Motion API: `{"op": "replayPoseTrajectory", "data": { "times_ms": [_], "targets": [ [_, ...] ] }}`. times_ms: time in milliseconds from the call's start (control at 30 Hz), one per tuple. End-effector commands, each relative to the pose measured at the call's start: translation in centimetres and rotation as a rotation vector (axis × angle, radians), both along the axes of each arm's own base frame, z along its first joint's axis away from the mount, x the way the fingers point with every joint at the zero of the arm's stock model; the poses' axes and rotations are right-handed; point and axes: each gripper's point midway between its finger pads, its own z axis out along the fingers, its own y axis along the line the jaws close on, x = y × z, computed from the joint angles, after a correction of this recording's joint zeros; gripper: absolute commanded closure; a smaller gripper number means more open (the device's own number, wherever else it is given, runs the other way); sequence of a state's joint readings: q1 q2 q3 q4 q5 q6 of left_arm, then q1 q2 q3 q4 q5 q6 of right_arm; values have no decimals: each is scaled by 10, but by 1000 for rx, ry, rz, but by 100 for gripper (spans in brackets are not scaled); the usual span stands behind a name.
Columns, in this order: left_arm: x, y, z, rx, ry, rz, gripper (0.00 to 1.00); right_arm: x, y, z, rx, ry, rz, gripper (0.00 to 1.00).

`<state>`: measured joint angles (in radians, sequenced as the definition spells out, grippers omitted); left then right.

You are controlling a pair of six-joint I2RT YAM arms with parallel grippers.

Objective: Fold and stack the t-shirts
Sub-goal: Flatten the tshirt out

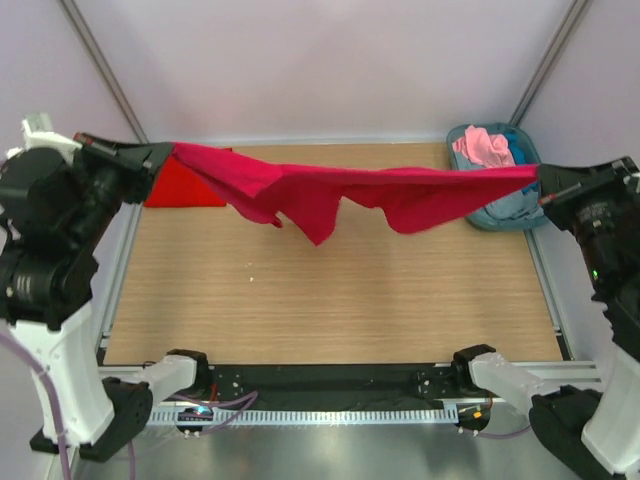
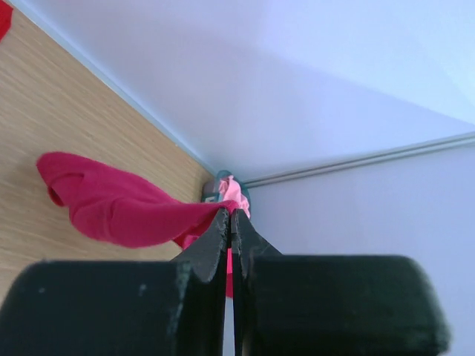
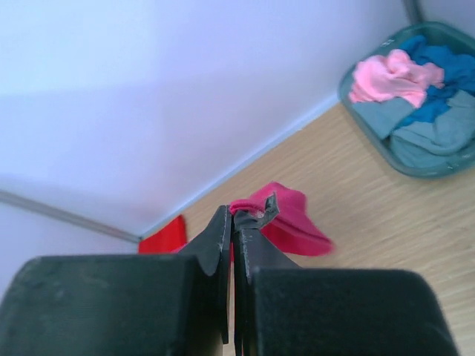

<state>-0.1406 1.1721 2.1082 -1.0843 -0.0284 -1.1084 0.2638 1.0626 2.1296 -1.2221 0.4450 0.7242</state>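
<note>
axis: crimson t-shirt (image 1: pixel 340 192) strung left-right over the counter (image 1: pixel 330 300)
grip: your left end effector (image 1: pixel 168 153) and right end effector (image 1: pixel 538 178) each pinch one end

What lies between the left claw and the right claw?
The crimson t-shirt, pinched by the left claw and the right claw, stretched above the table, per the top view.

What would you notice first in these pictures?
A crimson t-shirt hangs stretched in the air over the table, pinched between the left tool and right tool. A scarlet t-shirt lies in the far left corner, and a tub of more shirts sits far right.
</note>
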Motion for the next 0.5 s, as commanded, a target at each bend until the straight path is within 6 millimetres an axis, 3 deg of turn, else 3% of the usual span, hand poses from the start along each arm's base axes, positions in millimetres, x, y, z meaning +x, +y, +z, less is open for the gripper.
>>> {"op": "replayPoseTrajectory", "data": {
  "times_ms": [0,100,200,233,367,467],
  "targets": [
    [-21,0,-2,-64,-4,-5,100,-5,24,25,-3,-134,154,99],
    [-33,-4,1,-29,-8,-42,100,-14,21,33,8,-149,149,99],
    [-29,-2,3,11,2,-42,100,-17,19,41,7,-161,144,99],
    [-34,-2,16,15,-37,-47,100,-14,20,41,3,-155,144,99],
    [-26,-4,27,37,-52,-59,100,-7,22,40,-2,-144,145,99],
    [-8,-8,15,64,-21,-73,100,7,30,33,-27,-119,176,99]
  ]
}}
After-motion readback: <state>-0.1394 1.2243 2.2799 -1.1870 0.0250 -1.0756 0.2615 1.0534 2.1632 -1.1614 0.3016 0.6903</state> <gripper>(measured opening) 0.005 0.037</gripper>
